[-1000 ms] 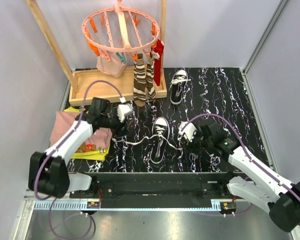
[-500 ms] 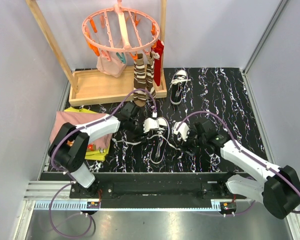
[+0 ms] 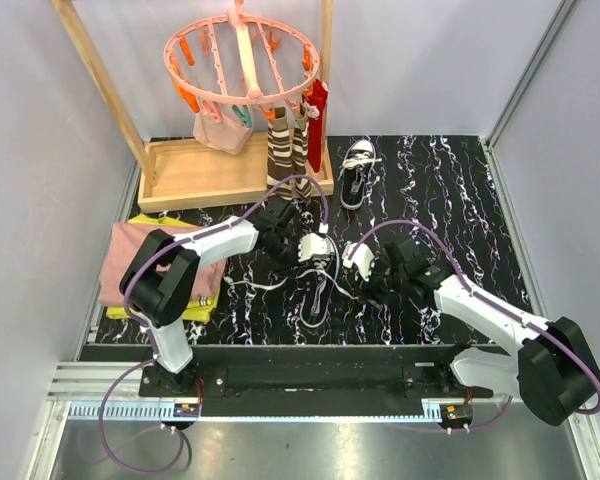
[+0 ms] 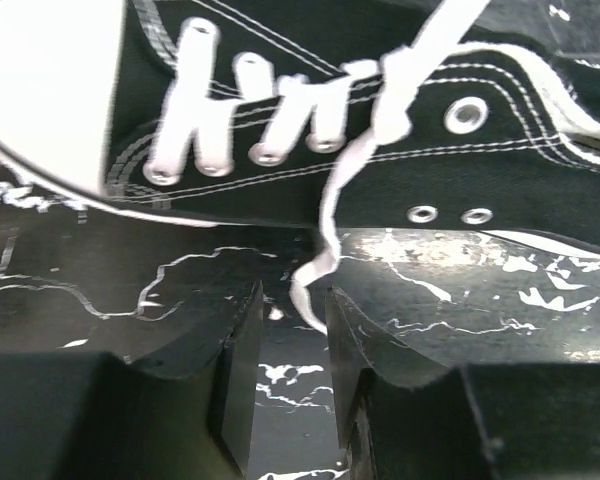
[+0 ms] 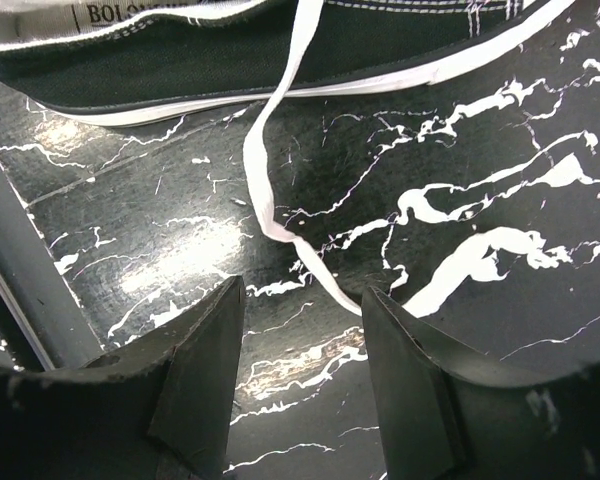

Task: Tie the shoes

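One black shoe (image 3: 319,278) with a white toe cap lies mid-table, its white laces (image 3: 248,285) loose on the black marbled table. A second shoe (image 3: 357,170) lies at the back. My left gripper (image 3: 306,250) is at the near shoe's left side. In the left wrist view the shoe's eyelet side (image 4: 380,150) fills the top and a lace end (image 4: 315,270) hangs down to the gap of my open left gripper (image 4: 292,312). My right gripper (image 3: 356,262) is at the shoe's right. It is open (image 5: 302,300) and empty, with a lace (image 5: 270,190) on the table just ahead.
A wooden rack tray (image 3: 195,170) stands at the back left. Above it hangs a pink clip hanger (image 3: 242,55) with brown striped socks (image 3: 285,160) and a red sock (image 3: 317,120). Folded pink and yellow clothes (image 3: 125,260) lie at the left edge.
My left gripper swung right from beside the folded clothes to the near shoe's left side. My right gripper moved a little left toward the shoe.
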Motion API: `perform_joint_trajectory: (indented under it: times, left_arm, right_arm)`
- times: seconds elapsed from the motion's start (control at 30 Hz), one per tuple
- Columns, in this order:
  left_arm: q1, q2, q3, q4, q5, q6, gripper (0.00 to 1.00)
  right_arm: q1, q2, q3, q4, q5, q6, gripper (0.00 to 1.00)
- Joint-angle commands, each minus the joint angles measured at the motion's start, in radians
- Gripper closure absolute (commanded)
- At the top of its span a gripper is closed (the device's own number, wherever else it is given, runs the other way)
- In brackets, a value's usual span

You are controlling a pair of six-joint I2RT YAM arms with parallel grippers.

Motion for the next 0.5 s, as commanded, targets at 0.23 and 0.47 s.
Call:
perform_joint_trajectory:
  times: [0.23, 0.47]
  left_arm:
    - [-0.02, 0.083, 0.108, -0.119, -0.043, 0.018, 0.76]
    - [-0.02, 0.063, 0.104, -0.121, -0.035, -0.011, 0.97]
  right_arm:
    - [-0.003, -0.044, 0.004, 0.039, -0.017, -0.04, 0.42]
    - [-0.004, -0.061, -0.019, 0.037, -0.043, -0.072, 0.42]
